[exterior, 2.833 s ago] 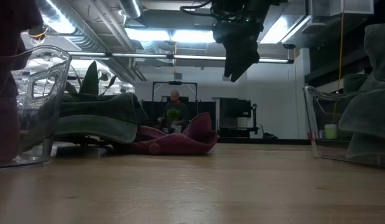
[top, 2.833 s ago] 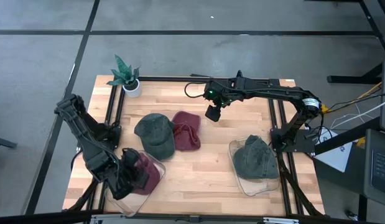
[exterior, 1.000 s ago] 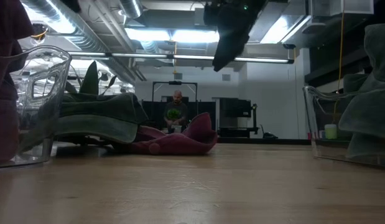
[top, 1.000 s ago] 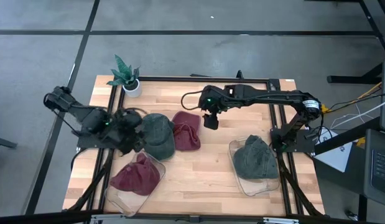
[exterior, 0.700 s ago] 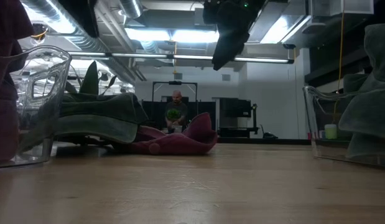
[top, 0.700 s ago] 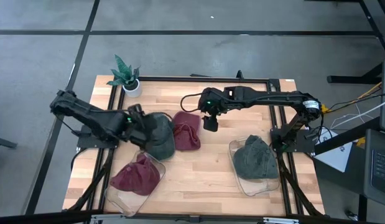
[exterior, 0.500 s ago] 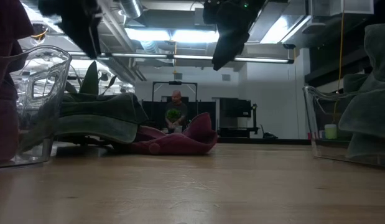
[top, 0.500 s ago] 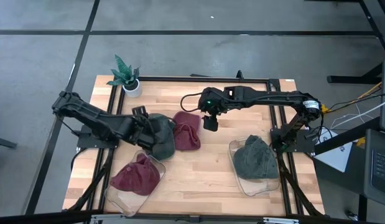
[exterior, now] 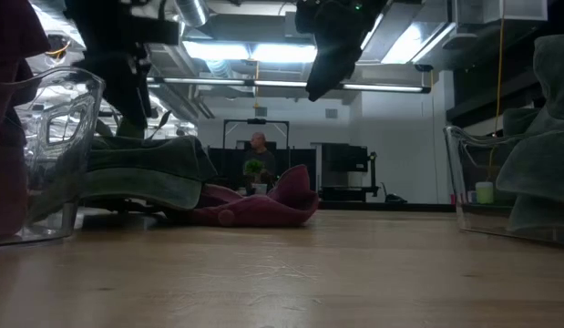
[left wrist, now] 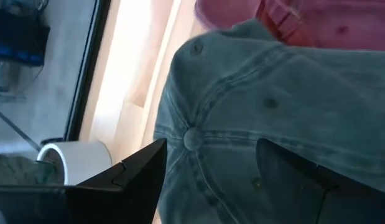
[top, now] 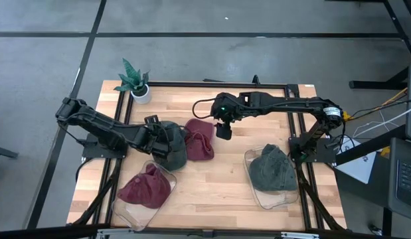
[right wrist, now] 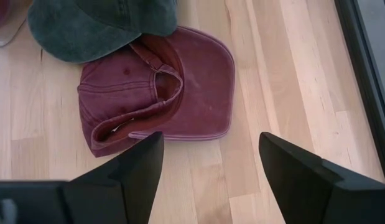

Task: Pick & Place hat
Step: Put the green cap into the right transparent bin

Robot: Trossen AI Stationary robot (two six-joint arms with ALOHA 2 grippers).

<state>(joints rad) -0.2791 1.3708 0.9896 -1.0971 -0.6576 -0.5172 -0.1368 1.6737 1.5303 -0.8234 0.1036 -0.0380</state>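
Note:
A green hat [top: 168, 145] lies crown up on the wooden table, its right rim overlapping a red hat [top: 199, 139] that lies beside it. My left gripper [top: 157, 137] hangs open just above the green hat's crown. In the left wrist view its fingers stand on either side of the crown button [left wrist: 192, 138]. My right gripper [top: 224, 130] is open in the air to the right of the red hat [right wrist: 158, 99], looking down on it. In the low view the left gripper [exterior: 127, 87] sits over the green hat [exterior: 140, 173].
A clear bin [top: 166, 178] near the front left holds another red hat. A clear bin [top: 250, 159] at the right holds another green hat. A small potted plant [top: 134, 83] stands at the far left corner. Bare wood lies between the bins.
My left gripper has come from the table's left edge toward the green hat, sinking and rolling as it went, and now hangs over the crown, now open. The red hat in the front left bin has been let go and has settled; the other hats have not moved.

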